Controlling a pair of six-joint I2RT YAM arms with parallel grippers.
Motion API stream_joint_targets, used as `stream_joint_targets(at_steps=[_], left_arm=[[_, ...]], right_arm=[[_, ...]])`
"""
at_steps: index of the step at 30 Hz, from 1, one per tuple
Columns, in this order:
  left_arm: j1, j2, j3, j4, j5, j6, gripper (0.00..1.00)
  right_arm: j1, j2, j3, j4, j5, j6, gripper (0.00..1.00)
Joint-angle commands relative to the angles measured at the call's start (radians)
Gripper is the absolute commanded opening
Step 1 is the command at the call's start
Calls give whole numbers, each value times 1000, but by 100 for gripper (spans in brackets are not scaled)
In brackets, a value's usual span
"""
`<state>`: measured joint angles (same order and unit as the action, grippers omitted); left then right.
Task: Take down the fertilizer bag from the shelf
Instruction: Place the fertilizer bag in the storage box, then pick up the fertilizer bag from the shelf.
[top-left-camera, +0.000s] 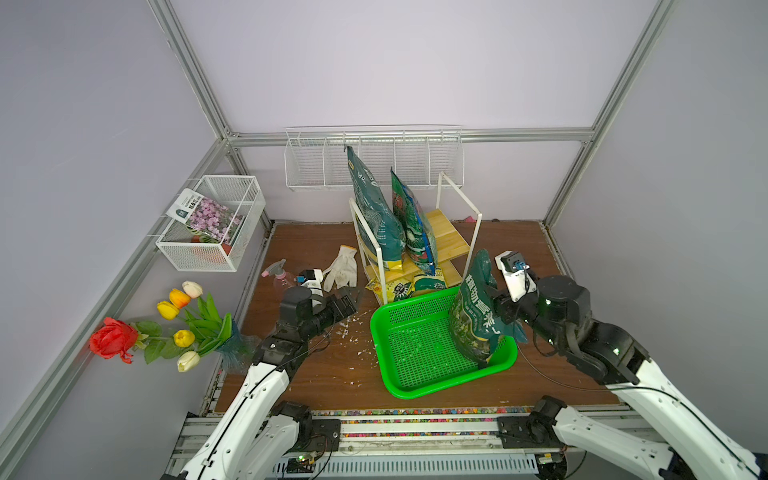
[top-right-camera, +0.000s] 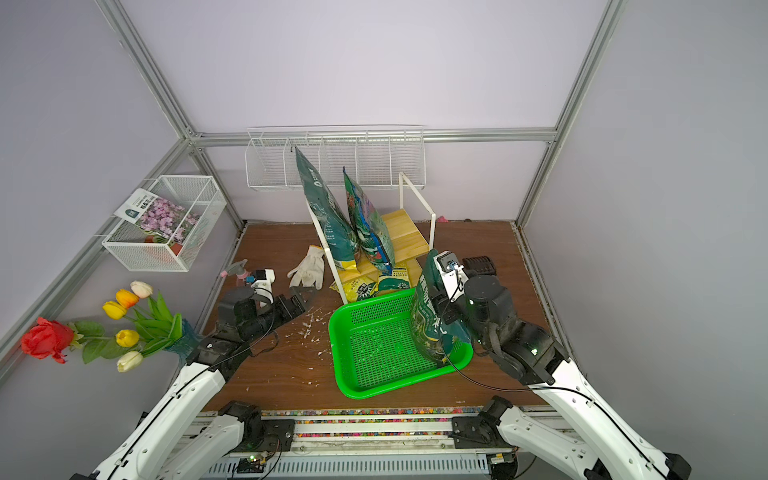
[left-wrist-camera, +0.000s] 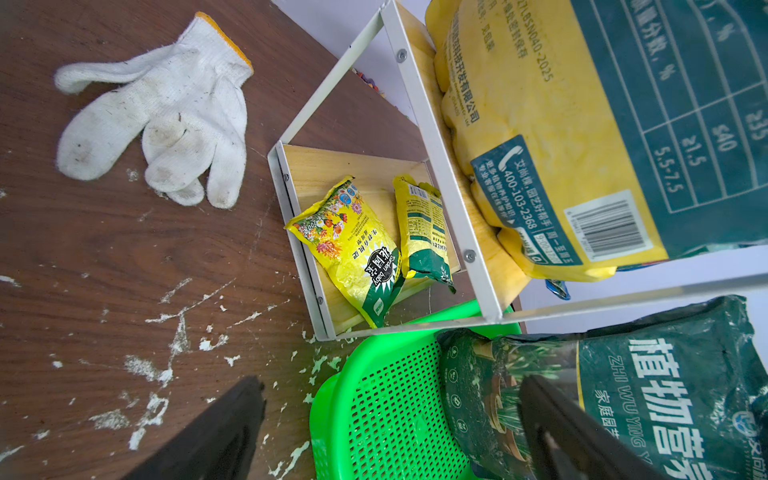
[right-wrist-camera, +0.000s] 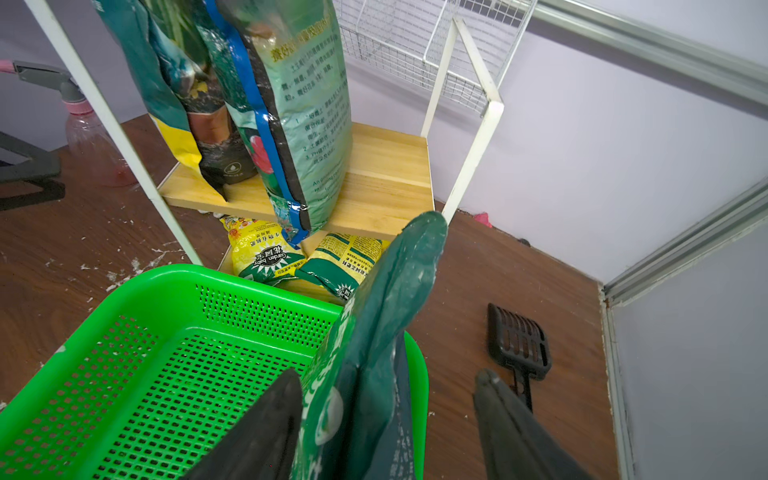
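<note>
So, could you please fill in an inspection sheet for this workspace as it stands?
Surface: brown tabletop, strewn with white flakes.
Job's things: fertilizer bag stands in the green basket; two tall bags on the upper board of the shelf, two yellow packets on the lower.
Clutter: white glove, spray bottle, black scoop.
Grippers: right gripper open, fingers either side of the fertilizer bag; left gripper open, holding nothing.
Cables: black cable hangs in a loop from the right arm above the tabletop.
Surroundings: wire rack on the back wall; mesh basket with seed packet; artificial flowers at left.

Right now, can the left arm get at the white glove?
Probably yes: the white glove lies flat on the table just ahead of the left arm's open fingers, with only bare wood and white flecks between.
</note>
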<state>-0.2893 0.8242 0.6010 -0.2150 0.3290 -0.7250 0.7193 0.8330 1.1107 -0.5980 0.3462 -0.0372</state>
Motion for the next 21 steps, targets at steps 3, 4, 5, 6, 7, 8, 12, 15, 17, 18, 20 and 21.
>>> stream_joint_targets(at_steps=[3, 4, 5, 6, 7, 8, 12, 15, 17, 18, 20, 21], left_arm=[[-4, -10, -15, 19, -6, -2, 100], [-4, -11, -15, 18, -6, -2, 100], [-4, -11, -14, 19, -6, -2, 100], [-4, -12, -14, 19, -8, -2, 100], [-4, -11, -12, 20, -10, 1, 100], [-4, -10, -10, 19, -9, 1, 100], [-4, -1, -1, 22, -6, 3, 100], [-4, 0, -1, 27, -6, -1, 100], [-4, 1, -1, 29, -7, -1, 100], [-5, 1, -1, 29, -7, 2, 100], [-4, 6, 1, 27, -5, 3, 100], [-5, 6, 2, 27, -5, 5, 100]], right_arm=[[-4, 31, 76, -10, -35, 7, 75], [-3, 41, 92, -11, -39, 3, 76], [-4, 54, 112, -12, -45, -4, 76], [-3, 65, 132, -14, -51, -10, 76], [-4, 82, 157, -12, -59, -16, 77], [-4, 103, 187, -12, -67, -23, 77], [-4, 193, 303, -14, -118, -38, 75], [-4, 264, 377, -12, -166, -40, 74], [-3, 312, 430, -8, -196, -34, 72], [-3, 332, 452, -6, -210, -31, 72], [-4, 379, 509, -2, -240, -19, 71], [-3, 398, 531, -2, -251, -17, 71]])
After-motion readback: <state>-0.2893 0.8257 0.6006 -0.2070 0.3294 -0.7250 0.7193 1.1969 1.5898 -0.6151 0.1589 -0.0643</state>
